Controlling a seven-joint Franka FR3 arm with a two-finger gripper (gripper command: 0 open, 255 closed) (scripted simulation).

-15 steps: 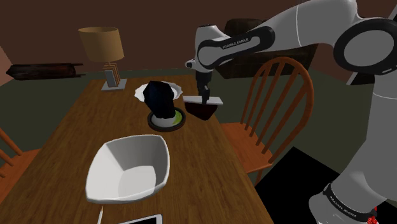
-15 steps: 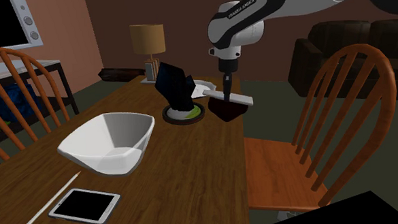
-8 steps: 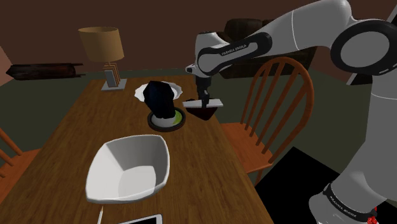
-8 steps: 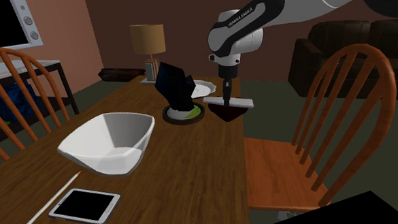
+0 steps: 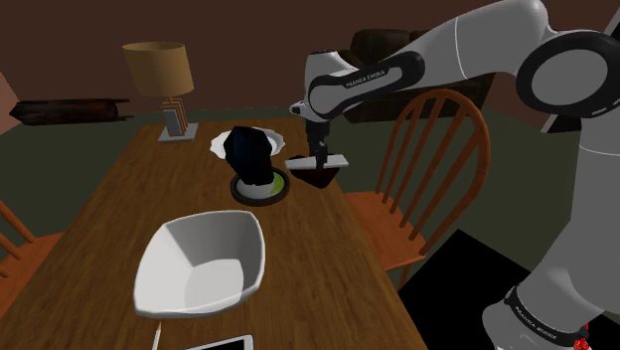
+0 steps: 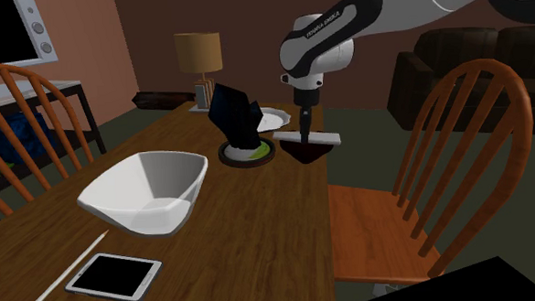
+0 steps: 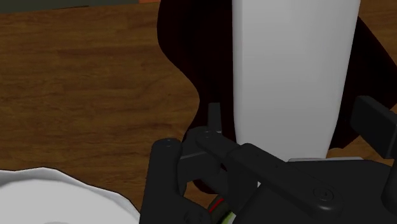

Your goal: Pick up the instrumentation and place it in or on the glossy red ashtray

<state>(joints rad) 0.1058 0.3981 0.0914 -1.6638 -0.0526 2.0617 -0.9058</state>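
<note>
The white slab of instrumentation (image 6: 324,139) lies flat across the rim of the dark red ashtray (image 6: 309,154) on the table (image 6: 259,228). Makes sense, since it's wider than the ashtray. The end effector (image 6: 304,133) is right above the ashtray at the slab. Honestly can't tell if it's clamped or loose.

Instrument (image 6: 318,140): across the ashtray (image 6: 307,155), under my gripper (image 6: 304,133).
Ashtray: on table (image 6: 259,228), just beside plate (image 6: 257,162).
Bowl (image 6: 146,190): well apart, second exterior view's left.
</note>
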